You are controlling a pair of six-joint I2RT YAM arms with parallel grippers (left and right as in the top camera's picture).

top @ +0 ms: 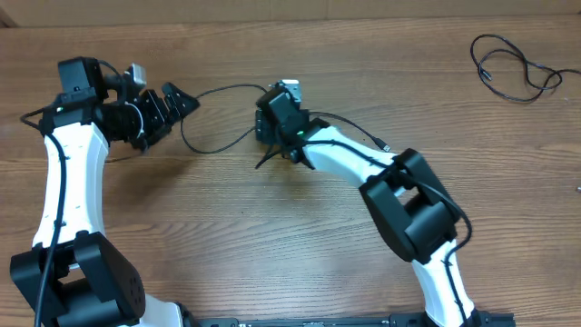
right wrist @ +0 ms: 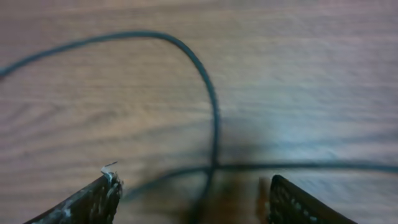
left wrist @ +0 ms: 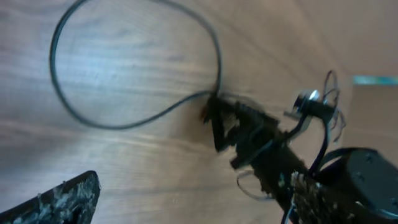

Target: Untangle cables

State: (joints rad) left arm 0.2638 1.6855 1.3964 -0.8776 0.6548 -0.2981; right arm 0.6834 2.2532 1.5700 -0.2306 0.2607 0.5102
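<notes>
One thin black cable (top: pixel 227 88) lies in a loop on the wooden table between my arms, its plug end (top: pixel 383 145) trailing right. The second cable (top: pixel 510 69) is coiled at the far right. My right gripper (top: pixel 270 154) is low over the loop. In the right wrist view the cable (right wrist: pixel 212 106) crosses over itself between the fingers (right wrist: pixel 93 200) of the open gripper (right wrist: pixel 196 199), which straddles the crossing without touching it. My left gripper (top: pixel 168 109) stands open just left of the loop, holding nothing. The left wrist view shows the loop (left wrist: pixel 124 127) and one finger (left wrist: pixel 62 199).
The right arm's elbow and forearm (top: pixel 408 200) stretch across the middle right of the table. The left arm's base (top: pixel 82 282) sits at the near left. Bare wood lies between the two cables at the back.
</notes>
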